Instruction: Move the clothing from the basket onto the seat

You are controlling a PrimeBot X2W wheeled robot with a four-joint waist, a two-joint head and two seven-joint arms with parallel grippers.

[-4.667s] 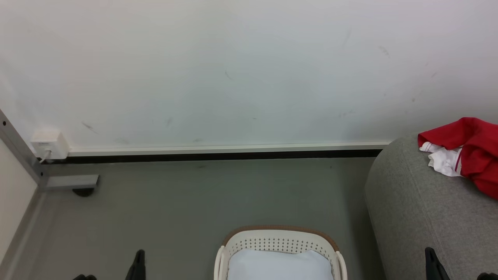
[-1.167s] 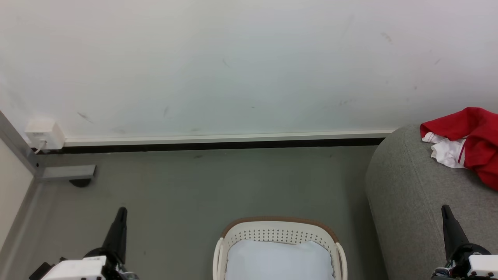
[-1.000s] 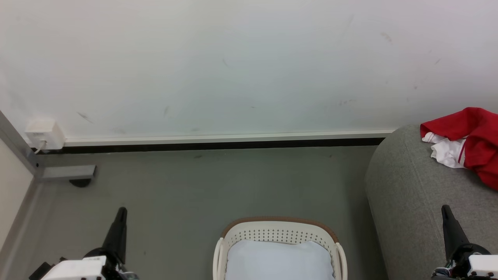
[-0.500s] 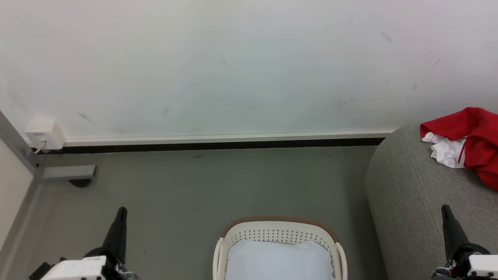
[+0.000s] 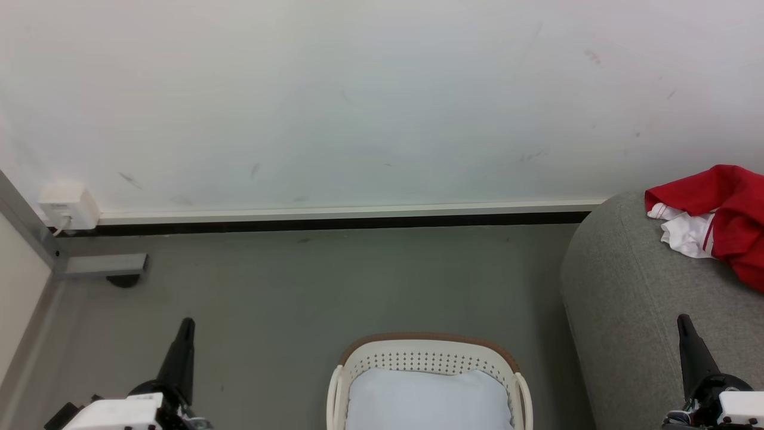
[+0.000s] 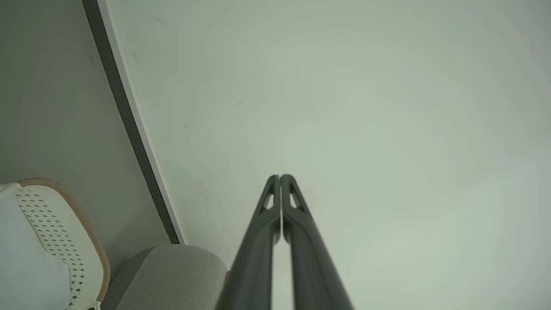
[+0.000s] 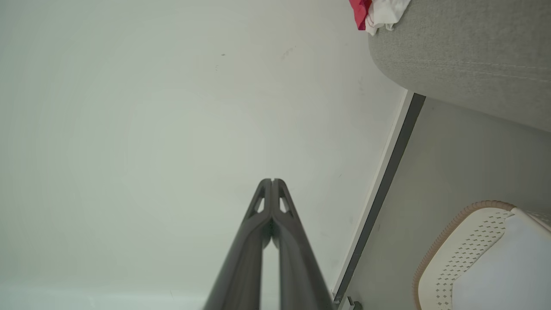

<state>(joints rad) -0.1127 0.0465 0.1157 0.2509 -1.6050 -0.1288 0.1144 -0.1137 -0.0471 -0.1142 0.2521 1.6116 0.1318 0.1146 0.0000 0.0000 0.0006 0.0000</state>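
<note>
Head view: red clothing (image 5: pixel 735 206) lies on the grey seat (image 5: pixel 632 310).

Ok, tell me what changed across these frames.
The left claw and right claw, both shut and empty, rose higher in the head view, which itself tilted slightly. The clothing stayed on the seat; the basket stayed put.

In the head view the clothing (image 5: pixel 731 209) at three o'clock runs off the right edge, its far part unseen. The basket (image 5: pixel 427 352) at six o'clock is cut by the bottom edge, its near part out of frame. The seat (image 5: pixel 627 310) leaves at four o'clock. The left hand (image 5: pixel 187 323) and right hand (image 5: pixel 682 321) are cropped at the wrist.
</note>
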